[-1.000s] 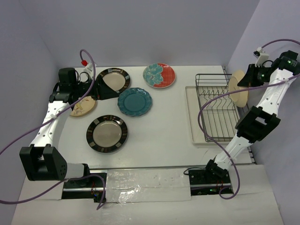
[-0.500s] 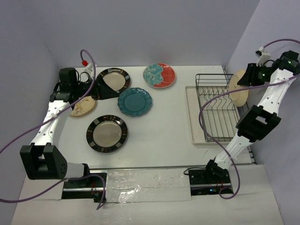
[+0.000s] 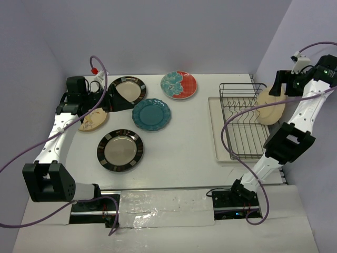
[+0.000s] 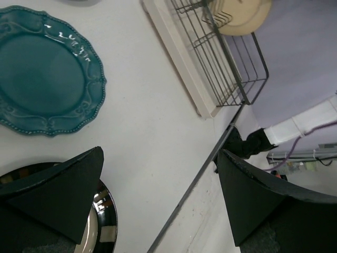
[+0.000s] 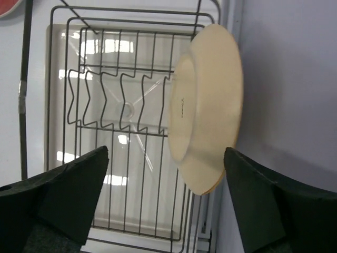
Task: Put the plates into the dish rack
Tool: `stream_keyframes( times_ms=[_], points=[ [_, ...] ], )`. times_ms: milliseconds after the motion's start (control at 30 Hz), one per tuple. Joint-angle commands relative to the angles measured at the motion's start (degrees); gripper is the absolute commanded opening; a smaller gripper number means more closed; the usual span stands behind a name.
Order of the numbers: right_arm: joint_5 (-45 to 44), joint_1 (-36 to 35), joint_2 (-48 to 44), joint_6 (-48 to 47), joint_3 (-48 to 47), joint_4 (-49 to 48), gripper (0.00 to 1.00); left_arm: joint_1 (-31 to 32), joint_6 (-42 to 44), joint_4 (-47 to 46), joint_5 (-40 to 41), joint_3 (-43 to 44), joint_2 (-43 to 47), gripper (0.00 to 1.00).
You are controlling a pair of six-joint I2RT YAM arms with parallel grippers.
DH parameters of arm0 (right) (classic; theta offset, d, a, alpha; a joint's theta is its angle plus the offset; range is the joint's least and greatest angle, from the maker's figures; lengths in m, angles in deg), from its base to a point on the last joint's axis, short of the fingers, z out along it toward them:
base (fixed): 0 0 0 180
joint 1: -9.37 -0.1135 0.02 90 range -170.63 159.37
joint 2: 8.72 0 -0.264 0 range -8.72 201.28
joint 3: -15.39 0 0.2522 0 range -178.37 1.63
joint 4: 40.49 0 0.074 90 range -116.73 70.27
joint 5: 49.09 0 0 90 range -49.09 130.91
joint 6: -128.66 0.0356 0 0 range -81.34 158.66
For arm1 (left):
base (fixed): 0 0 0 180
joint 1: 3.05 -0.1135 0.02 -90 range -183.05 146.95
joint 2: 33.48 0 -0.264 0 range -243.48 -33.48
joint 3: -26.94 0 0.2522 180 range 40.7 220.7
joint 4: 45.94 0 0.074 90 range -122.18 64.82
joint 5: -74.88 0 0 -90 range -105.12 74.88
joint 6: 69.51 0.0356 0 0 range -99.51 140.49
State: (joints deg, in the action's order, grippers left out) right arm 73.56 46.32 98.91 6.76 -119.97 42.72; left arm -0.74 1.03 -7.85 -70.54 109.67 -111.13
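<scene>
Right tool (image 5: 166,153) spread wide above the rack (image 5: 105,79), cream plate (image 5: 210,105) standing on edge at its right edge. Left tool (image 4: 160,152) gapes open too, near the table's (image 3: 189,132) left edge.

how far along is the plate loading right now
Done: one cream plate stands on edge at the right side of the dish rack. In hand: nothing; the right gripper is open around that plate, and the left gripper is open too. Left: five plates flat on the table: near striped plate, far striped plate, teal plate, red flowered plate, cream-tan plate.
</scene>
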Motion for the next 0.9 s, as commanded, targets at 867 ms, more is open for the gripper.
stream_keyframes(
  times_ms=[867],
  points=[
    [-22.53,-44.49,-20.89,9.4,9.54,-19.61,1.0,-42.64,-12.0,-10.61,12.18,-23.26,-1.8,0.88]
  ],
)
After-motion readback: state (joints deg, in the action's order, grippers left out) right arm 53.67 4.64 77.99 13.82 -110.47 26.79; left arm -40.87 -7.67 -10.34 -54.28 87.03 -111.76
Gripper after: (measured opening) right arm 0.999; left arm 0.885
